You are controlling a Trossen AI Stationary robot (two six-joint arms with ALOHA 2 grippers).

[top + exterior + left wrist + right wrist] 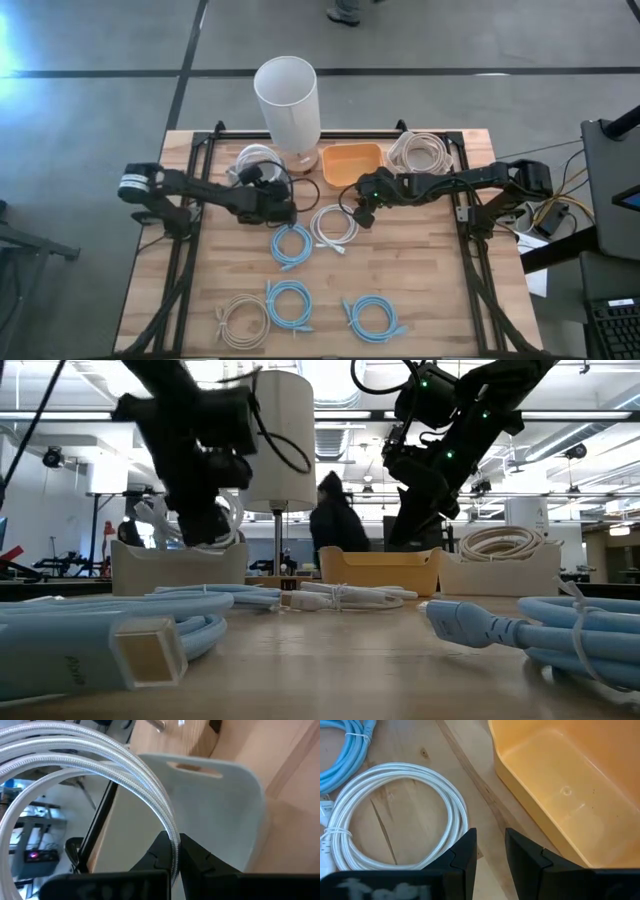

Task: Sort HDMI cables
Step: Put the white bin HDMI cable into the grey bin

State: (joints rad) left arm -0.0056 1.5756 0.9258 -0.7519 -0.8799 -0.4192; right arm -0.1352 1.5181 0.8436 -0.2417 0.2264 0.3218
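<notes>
both pincers hang over the far half of the wooden bench point(420, 270). the left pincer point(283, 213) is closed on a white coiled cable point(145, 785); the left wrist view shows the braided strand pinched between its dark fingers point(162, 852), with a pale grey tray point(220, 815) just beyond. in the high view that tray point(243, 160) sits at the far left, beside a tall white cylinder point(288, 100). the right pincer point(362, 213) hovers with its fingers point(465, 851) slightly parted and holding nothing, between a white cable coil point(334, 226) lying on the bench and an empty orange bin point(352, 163) at the far centre. a beige cable coil point(420, 152) rests in a tray at the far right. on the open bench, a light blue coil point(292, 246) lies just left of the white coil, while nearer the front edge a tan coil point(243, 317), a second light blue coil point(290, 303) and a third light blue coil point(372, 317) sit in a row, apart from each other. from the low view, a person point(335, 525) in dark clothing stands in the room behind the bench.
</notes>
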